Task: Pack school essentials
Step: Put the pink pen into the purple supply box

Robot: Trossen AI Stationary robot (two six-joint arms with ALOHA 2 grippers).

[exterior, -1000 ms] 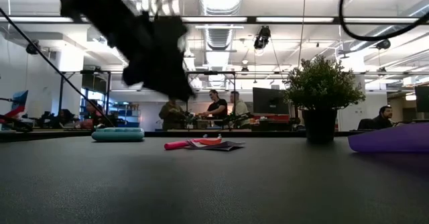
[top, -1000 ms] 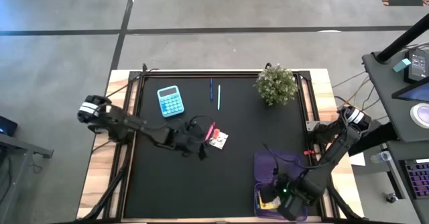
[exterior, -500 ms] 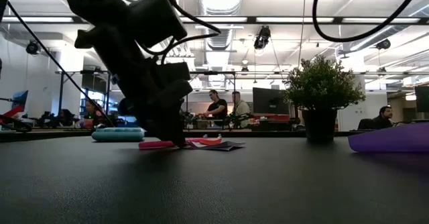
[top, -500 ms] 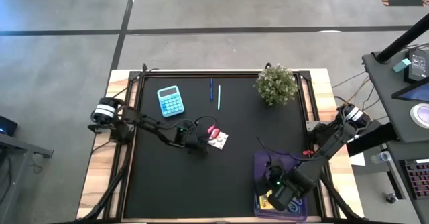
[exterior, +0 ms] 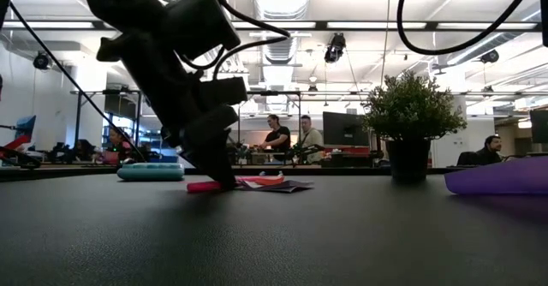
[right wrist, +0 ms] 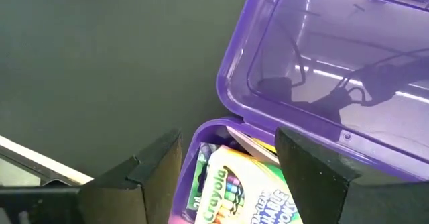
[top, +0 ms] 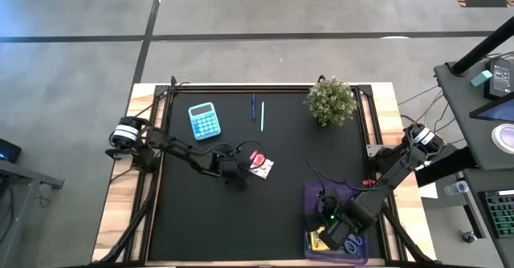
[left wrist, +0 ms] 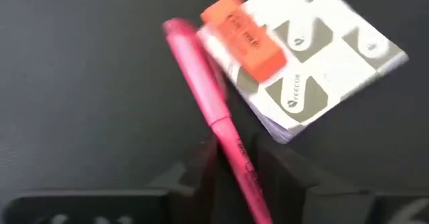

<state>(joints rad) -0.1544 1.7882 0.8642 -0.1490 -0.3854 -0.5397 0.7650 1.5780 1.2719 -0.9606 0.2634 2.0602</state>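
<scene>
My left gripper (top: 238, 172) (left wrist: 233, 174) is down at the table and shut on a pink marker (top: 255, 156) (left wrist: 201, 83). The marker lies beside a white packet (top: 263, 167) (left wrist: 322, 70) with an orange-red eraser (left wrist: 242, 33) on top. My right gripper (top: 332, 233) (right wrist: 231, 174) hangs open over the open translucent purple case (top: 337, 197) (right wrist: 322, 63). A yellow-green crayon box (right wrist: 234, 190) lies inside the case. Two thin pens (top: 257, 112) lie near the far edge. My left gripper pinches the pink marker near its rear end (left wrist: 236, 158), between the two fingers (left wrist: 201, 167). The fingers come slanting down from the table's left and lie across the marker. The marker lies on the table, its front end (exterior: 201, 186) sticking out past the gripper.
A teal calculator (top: 204, 120) (exterior: 151, 171) lies at the far left. A bushy potted plant (top: 331, 101) (exterior: 409, 115) stands at the far right. The purple case's raised lid (right wrist: 335, 43) stands beside my right gripper. The black mat (top: 273, 220) is bare in the middle and near left.
My left gripper has come down from above the table onto the pink marker and closed around it. The marker has slid slightly on the table. My right gripper has shifted a little toward the table's left over the case.
</scene>
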